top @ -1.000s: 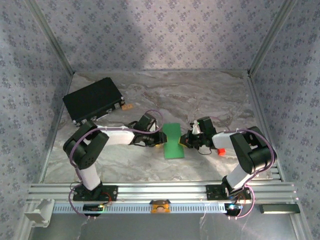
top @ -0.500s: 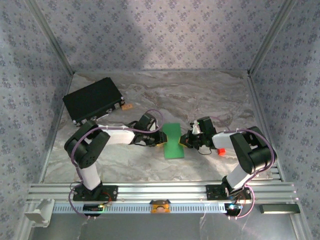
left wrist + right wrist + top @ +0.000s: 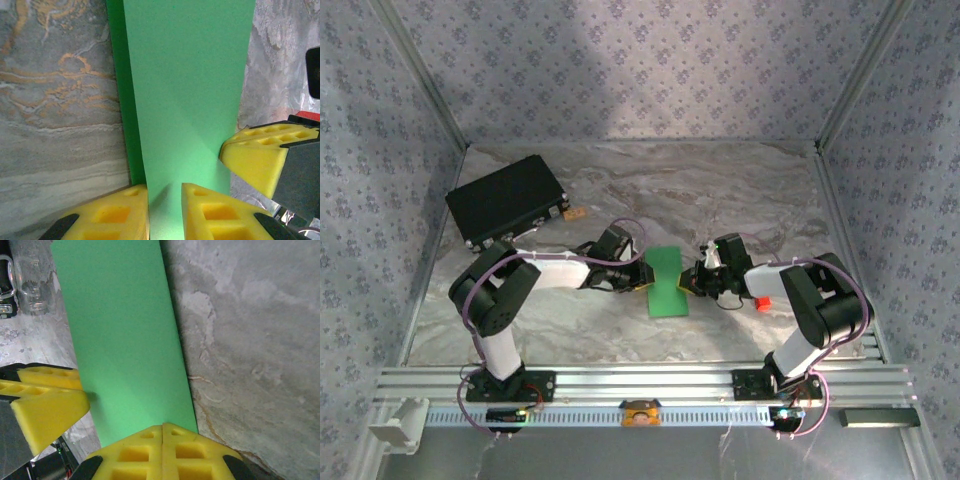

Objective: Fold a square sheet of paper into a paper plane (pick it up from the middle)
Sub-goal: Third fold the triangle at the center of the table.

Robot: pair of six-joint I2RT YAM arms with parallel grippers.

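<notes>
At the far left of the surface lies a black case, well apart from the work. Next comes the left hand, low at the left edge of the square sheet of paper. In its wrist view its yellow fingers stand a narrow gap apart with green showing through, so it is open and grips nothing. The sheet lies near the middle of the surface, between the two hands. It is straight along its long edges and seemingly doubled along its length: a darker green band runs beside the brighter face in the left wrist view. At its right edge the right hand has its fingers closed pad to pad at the paper's border; whether any paper is caught between them I cannot tell. Just beyond that hand sits a small red block.

I judge this an early step, setting the centre fold, with the nose folds not yet made. The next move calls for one hand to pin the sheet while the other runs along the crease, edges kept matched. Open room lies toward the back and forward toward the rail. Sideways both arms hem the sheet in, and the red block crowds the right.
</notes>
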